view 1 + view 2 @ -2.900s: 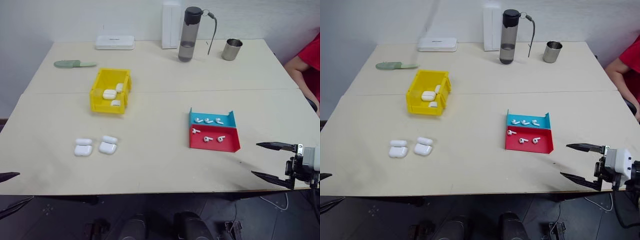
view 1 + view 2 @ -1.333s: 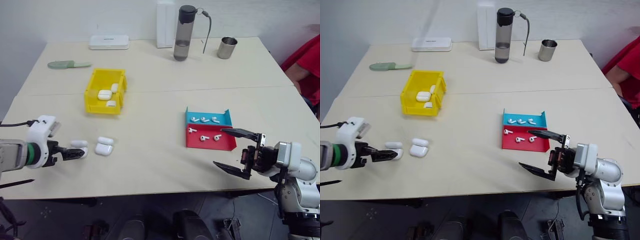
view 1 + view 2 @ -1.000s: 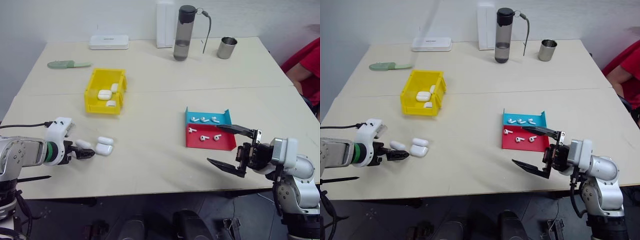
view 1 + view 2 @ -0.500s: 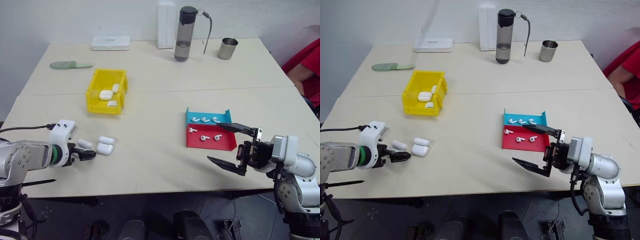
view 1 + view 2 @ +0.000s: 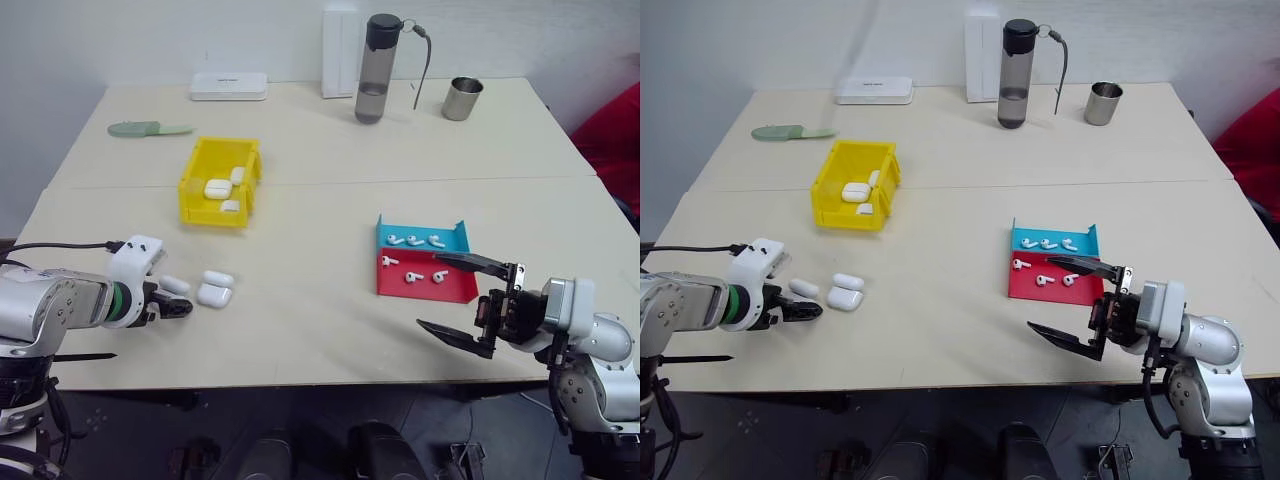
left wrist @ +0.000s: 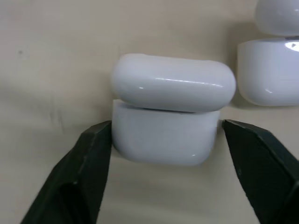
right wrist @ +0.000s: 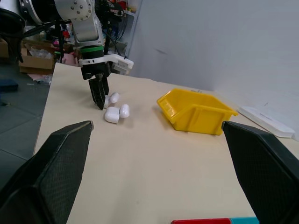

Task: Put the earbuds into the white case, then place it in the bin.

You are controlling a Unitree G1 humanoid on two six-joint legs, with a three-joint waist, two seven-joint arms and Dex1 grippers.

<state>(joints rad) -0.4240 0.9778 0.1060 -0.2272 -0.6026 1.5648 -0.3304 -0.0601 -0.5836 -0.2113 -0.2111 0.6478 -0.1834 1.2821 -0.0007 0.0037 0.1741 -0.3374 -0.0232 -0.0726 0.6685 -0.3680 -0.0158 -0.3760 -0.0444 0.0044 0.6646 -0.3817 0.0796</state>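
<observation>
My left gripper (image 5: 183, 308) is at the near left of the table, closing on a white case (image 6: 164, 139). In the left wrist view its black fingers (image 6: 96, 154) are at both sides of the case body, and the lid (image 6: 173, 77) is hinged up. A second white case (image 5: 214, 293) lies just right of it, lid up too. Several earbuds (image 5: 411, 240) lie in the red and blue tray (image 5: 455, 290). The yellow bin (image 5: 215, 212) stands farther back on the left, with white cases inside. My right gripper (image 5: 432, 292) hangs open and empty just in front of the tray.
Along the far edge stand a flat white box (image 5: 229, 85), an upright white box (image 5: 342, 50), a dark bottle (image 5: 375, 70) and a metal cup (image 5: 463, 98). A green object (image 5: 148, 128) lies at the far left. A person in red (image 5: 620, 130) is at the right edge.
My left gripper came in from the left to the nearer case and is closing its fingers on it. The right gripper has come in from the right and is open in front of the tray.
</observation>
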